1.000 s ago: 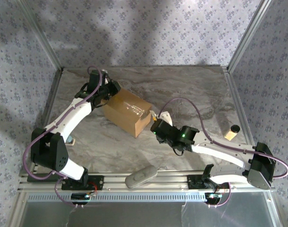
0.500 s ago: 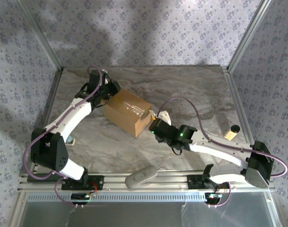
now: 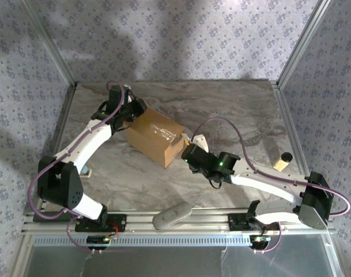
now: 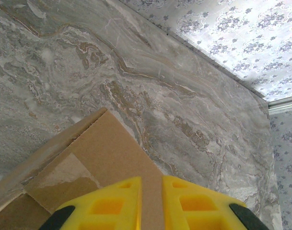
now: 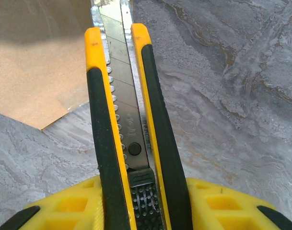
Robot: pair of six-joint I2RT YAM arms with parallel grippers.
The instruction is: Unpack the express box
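Clamps a yellow-and-black knife [image 5: 129, 120] in the right jaws, blade run out ahead of them. Finds the box [image 3: 157, 137] just ahead and to the left of those jaws, brown side close beside the blade tip in the right wrist view. Cannot confirm contact between steel and cardboard.

Against a second ago, brings the right jaws and knife a shade nearer the box's near end, then all but stops over the last half second. Leaves the box unmoved on the marble surface [image 3: 238, 109], flaps down, a patch of clear tape on top.

Keeps the left jaws pressed nearly together at the box's far corner, yellow tips low over the cardboard top. Cannot tell between a flap edge nipped there and a plain press downward.

Reads as a brace at one end and a blade lined up at the other. Points, for the task, to a first cut of the tape seam probably about to begin, with nothing unpacked yet. Calls for a shallow, steady draw along the seam, to avoid biting into the contents or shoving the box off its brace.
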